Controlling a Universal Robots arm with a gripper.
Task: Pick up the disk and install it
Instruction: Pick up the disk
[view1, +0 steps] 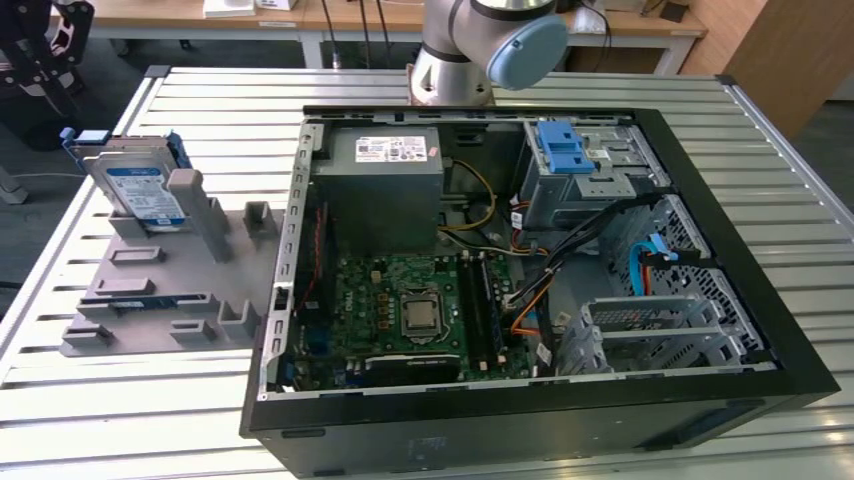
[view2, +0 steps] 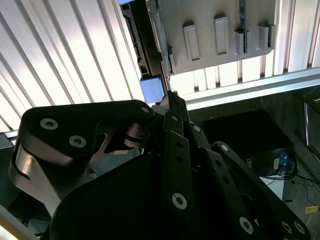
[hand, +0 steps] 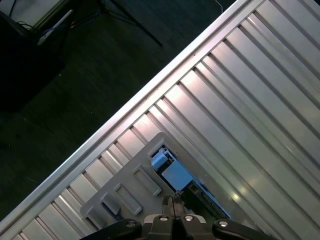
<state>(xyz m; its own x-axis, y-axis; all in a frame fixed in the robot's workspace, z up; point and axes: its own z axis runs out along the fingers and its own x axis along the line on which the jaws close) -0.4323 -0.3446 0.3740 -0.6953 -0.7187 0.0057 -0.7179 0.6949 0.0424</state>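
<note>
Toward the exterior view's left of the desk (view1: 134, 420), the disk (view1: 144, 190) is stood upright in a grey fixture (view1: 160, 300), apart beneath the fingers (hand: 167, 206), which are seen clenched on nothing in the first wrist view.

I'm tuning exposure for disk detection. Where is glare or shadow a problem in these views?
Exterior view: even light, the disk label clear. Second wrist view: table slats glare white; the gripper is dark against them. First wrist view: slats bright, floor beside dark.
</note>
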